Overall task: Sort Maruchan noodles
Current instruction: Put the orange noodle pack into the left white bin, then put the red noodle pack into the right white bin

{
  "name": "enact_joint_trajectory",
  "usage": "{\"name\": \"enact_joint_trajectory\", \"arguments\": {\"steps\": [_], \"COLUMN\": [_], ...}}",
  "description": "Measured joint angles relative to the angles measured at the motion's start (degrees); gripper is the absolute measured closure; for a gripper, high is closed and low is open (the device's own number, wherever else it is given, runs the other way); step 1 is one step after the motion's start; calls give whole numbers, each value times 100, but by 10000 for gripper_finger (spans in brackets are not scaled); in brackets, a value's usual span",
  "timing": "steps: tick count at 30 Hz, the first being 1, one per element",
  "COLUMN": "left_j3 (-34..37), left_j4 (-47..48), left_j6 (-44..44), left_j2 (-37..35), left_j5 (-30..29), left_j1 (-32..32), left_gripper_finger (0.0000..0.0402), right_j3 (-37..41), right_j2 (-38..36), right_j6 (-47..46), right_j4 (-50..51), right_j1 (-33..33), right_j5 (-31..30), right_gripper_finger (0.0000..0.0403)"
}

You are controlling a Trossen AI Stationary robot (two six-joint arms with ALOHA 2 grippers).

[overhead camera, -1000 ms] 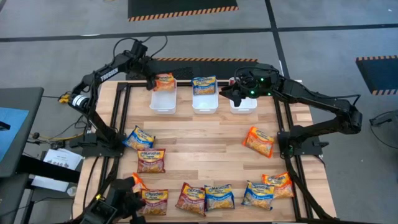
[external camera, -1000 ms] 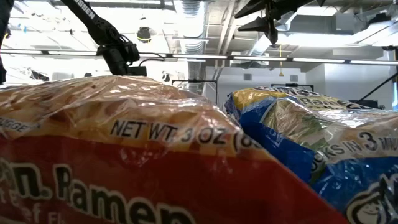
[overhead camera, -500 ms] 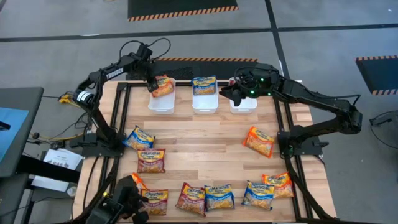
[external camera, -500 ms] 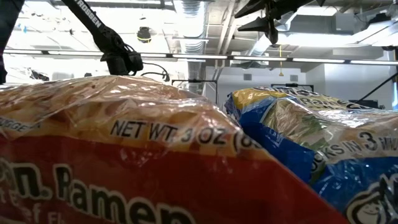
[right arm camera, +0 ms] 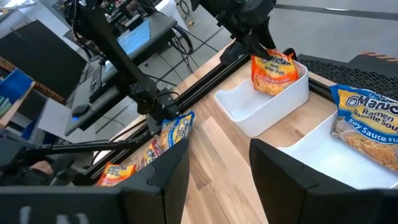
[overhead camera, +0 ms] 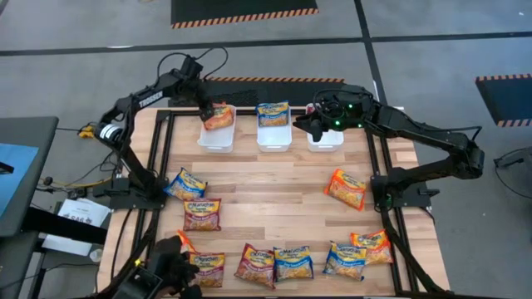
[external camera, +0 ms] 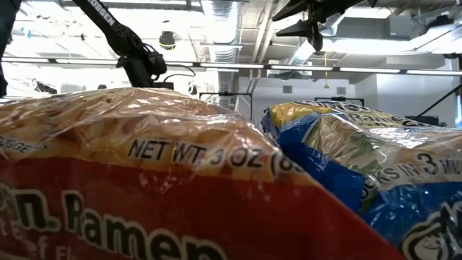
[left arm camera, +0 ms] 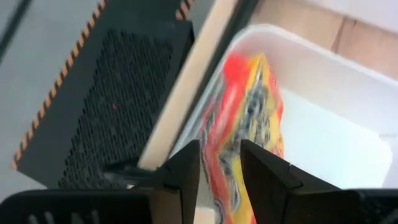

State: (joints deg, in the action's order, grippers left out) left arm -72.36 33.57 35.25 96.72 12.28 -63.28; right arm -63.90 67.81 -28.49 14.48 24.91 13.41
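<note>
Left gripper [overhead camera: 209,111] sits upper left of centre, fingers parted; right gripper [overhead camera: 309,124] upper right of centre, fingers half open.

Bright overhead light; left wrist pic blurred, low pic glare on packets [external camera: 144,180].

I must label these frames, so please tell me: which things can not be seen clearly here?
- Right bin: the right gripper covers its inside in the high view.
- Orange packet: motion-blurred in the left wrist view; text unreadable.
- Table: hidden in the low view behind a red packet and blue packet.
</note>
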Motion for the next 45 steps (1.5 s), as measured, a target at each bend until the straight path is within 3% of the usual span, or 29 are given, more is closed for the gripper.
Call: {"name": "enact_joint_trajectory", "arguments": {"steps": [7,15,19,25,29,37,45], "left_j3": [-9,-926,-1712,-2866,-3325,-3329,-3329], "left_j4": [-370,678,1611,2941,3465,3823,3933], "left_j6": [-302,-464,-843,-1039,-782,-246,-1146], "left_j2": [-64,-67,-71,-78,-168,-725,-1284], "left_j5": [94,325,1109,3088,3703,3803,3371], "left_j1": [0,2,35,335,805,2230,3210], "left_gripper_finger": [297,297,297,297,297,297,297], "right_j3": [0,0,0,0,0,0,2], "right_j2": [0,0,0,0,0,-2,-11], "right_j6": [2,2,31,35,-172,-299,-120], "right_j4": [2,0,-139,-594,-981,-2610,-4797], "right_j1": [0,0,31,37,31,-205,-554], "right_j5": [0,0,5,121,438,623,617], "right_gripper_finger": [211,211,211,211,211,211,211]}}
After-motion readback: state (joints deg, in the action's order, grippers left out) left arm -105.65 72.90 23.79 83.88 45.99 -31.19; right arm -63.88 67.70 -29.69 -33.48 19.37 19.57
